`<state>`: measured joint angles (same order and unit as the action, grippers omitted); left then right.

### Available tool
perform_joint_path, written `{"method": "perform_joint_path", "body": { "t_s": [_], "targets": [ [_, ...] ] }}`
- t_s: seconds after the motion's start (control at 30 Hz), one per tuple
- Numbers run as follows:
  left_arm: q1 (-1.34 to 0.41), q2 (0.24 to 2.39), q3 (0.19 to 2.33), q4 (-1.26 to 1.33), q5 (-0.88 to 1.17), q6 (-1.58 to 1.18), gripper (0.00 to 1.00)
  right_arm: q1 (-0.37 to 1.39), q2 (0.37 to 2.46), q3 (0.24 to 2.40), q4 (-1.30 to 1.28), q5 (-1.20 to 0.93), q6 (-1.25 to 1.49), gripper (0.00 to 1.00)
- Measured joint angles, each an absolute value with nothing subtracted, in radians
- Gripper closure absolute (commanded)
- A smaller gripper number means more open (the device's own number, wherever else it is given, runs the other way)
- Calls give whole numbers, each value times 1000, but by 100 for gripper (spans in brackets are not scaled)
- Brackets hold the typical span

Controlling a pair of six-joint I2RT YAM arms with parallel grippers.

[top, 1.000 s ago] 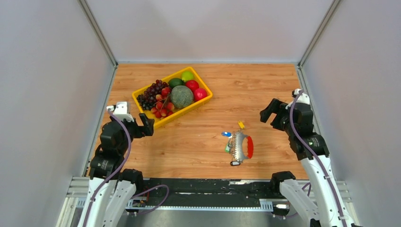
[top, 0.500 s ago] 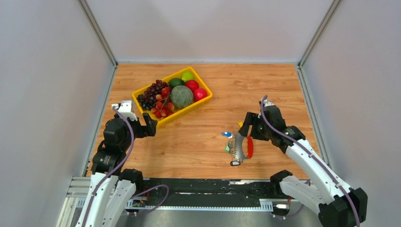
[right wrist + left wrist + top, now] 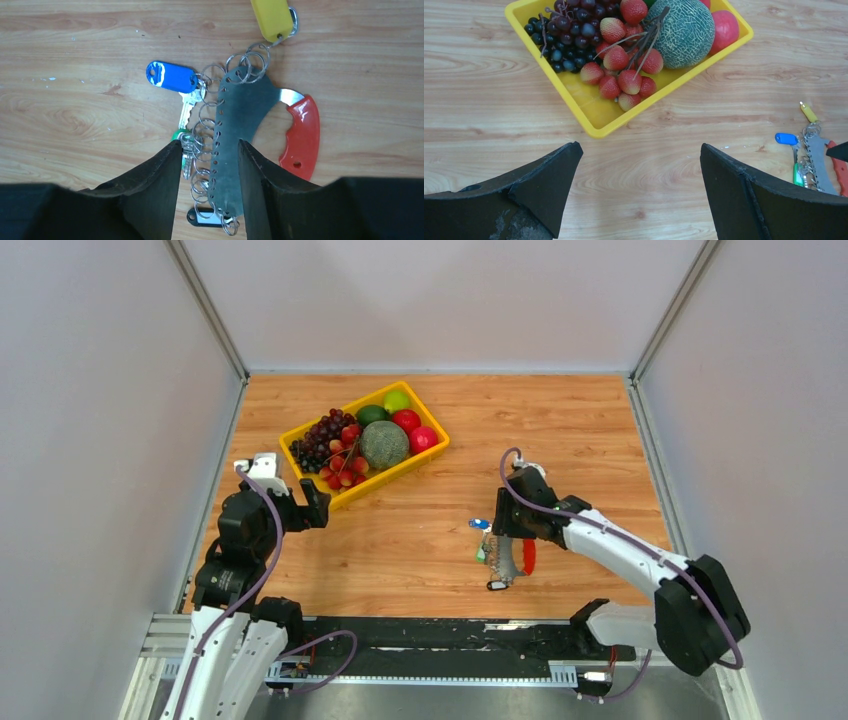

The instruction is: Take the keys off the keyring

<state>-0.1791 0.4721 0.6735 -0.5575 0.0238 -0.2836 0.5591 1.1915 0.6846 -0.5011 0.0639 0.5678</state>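
Right gripper (image 3: 207, 146) hangs with its jaws apart, straddling the keyring (image 3: 242, 117) and its keys (image 3: 171, 77), which lie on the wooden table (image 3: 560, 425) right of the yellow tray (image 3: 589, 112). Left gripper (image 3: 639, 150) gapes wide beside the tray's near corner. Pale walls (image 3: 100, 390) enclose the table.

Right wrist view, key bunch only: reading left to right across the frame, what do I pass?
blue key → keyring's grey perforated plate → red handle. The green key, yellow key and black key overlap these sideways, so they are left out.
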Motion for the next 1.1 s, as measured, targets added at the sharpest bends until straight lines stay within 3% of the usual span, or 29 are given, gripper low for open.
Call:
{"method": "perform_joint_path", "body": {
  "t_s": [0.4,0.63,1.0,1.1],
  "targets": [
    [-179,472,673,-558,18,-282,0,545,1309,744,-459,259,605,65],
    [-182,478,673,-558,18,-282,0,430,1362,746,-406,225,610,72],
    [-182,489,673,-558,17,-282,0,415,1450,745,-323,126,622,74],
    [-182,499,672,-558,17,-282,0,415,1467,731,-297,103,636,88]
  ]
}}
